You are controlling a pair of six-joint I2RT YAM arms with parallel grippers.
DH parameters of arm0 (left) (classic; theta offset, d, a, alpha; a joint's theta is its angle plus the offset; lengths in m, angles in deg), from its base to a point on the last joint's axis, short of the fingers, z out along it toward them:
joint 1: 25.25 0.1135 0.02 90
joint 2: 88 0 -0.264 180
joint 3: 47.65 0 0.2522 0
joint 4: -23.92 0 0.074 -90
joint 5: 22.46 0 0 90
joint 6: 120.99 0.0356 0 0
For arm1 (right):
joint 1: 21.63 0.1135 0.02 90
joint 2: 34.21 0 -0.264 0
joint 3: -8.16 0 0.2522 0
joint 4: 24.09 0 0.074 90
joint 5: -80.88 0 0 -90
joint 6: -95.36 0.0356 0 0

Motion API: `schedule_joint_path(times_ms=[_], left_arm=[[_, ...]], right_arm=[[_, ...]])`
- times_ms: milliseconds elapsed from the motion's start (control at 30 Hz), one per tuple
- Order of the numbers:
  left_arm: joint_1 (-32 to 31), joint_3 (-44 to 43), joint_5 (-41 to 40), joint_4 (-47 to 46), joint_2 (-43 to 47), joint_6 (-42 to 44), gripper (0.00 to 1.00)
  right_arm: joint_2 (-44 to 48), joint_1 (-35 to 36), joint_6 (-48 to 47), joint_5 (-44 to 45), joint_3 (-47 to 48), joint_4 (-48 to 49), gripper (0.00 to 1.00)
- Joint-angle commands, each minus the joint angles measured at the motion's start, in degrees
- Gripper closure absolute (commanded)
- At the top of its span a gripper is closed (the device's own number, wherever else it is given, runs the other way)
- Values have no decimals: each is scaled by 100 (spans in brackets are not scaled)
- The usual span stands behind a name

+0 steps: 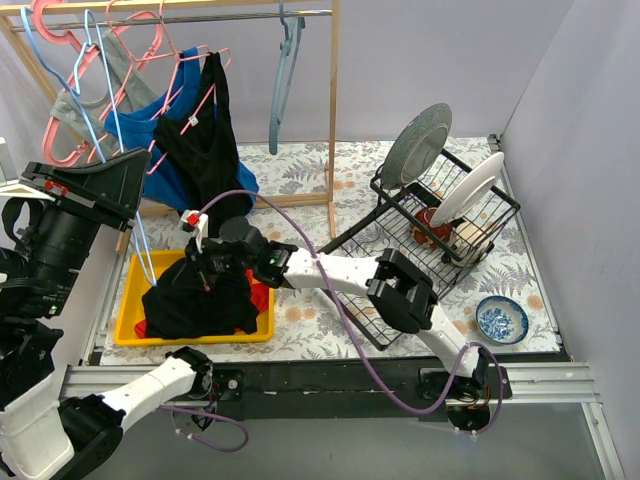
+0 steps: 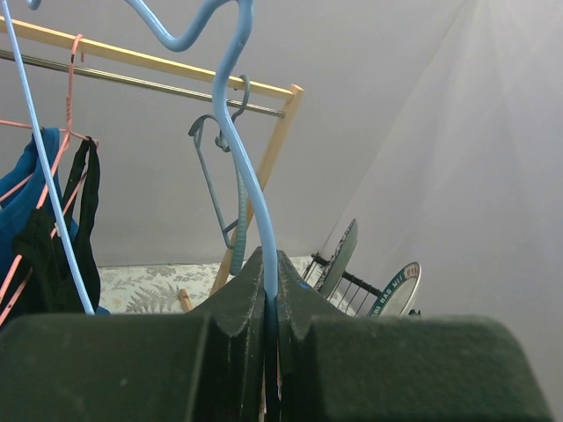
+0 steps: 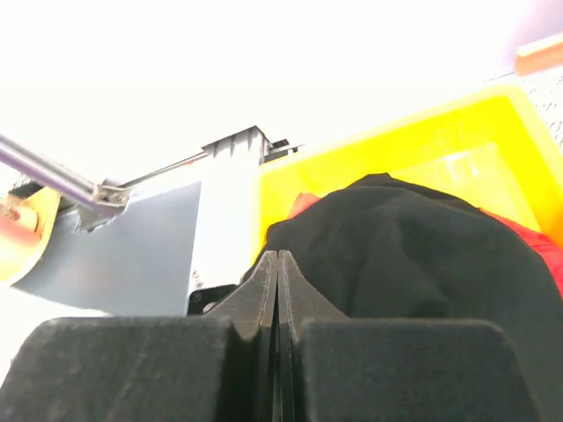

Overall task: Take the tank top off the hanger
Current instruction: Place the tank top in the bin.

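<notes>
A light blue hanger (image 1: 146, 255) stands upright at the left. My left gripper (image 1: 130, 165) is shut on its wire, and in the left wrist view the hanger (image 2: 255, 193) rises from between the closed jaws of the left gripper (image 2: 270, 255). A black tank top (image 1: 200, 295) lies heaped in the yellow bin (image 1: 130, 285), where the hanger's lower end reaches down beside it. My right gripper (image 1: 205, 262) is just above the heap. Its wrist view shows the right gripper (image 3: 278, 255) shut, the tank top (image 3: 413, 255) just beyond it and no cloth visible between the tips.
A red cloth (image 1: 260, 297) lies under the heap. A wooden clothes rack (image 1: 333, 100) behind holds a black top (image 1: 205, 140), a blue garment (image 1: 165, 110) on pink hangers and a teal hanger (image 1: 285, 70). A dish rack (image 1: 440, 220) with plates and a patterned bowl (image 1: 501, 320) sit right.
</notes>
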Motion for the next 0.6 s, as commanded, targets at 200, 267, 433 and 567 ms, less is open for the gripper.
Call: schedule_joint_path(times_ms=[200, 267, 433, 567], left_arm=[[-23, 272, -196, 1, -165, 125, 100], [-23, 290, -258, 45, -244, 134, 100], [-23, 290, -337, 211, -437, 160, 100], [-23, 184, -425, 563, -762, 125, 100]], right_arm=[[-1327, -10, 504, 224, -257, 506, 99], [-1337, -10, 345, 268, -258, 190, 99], [-645, -72, 152, 215, -547, 321, 99], [112, -98, -85, 303, -785, 269, 90]])
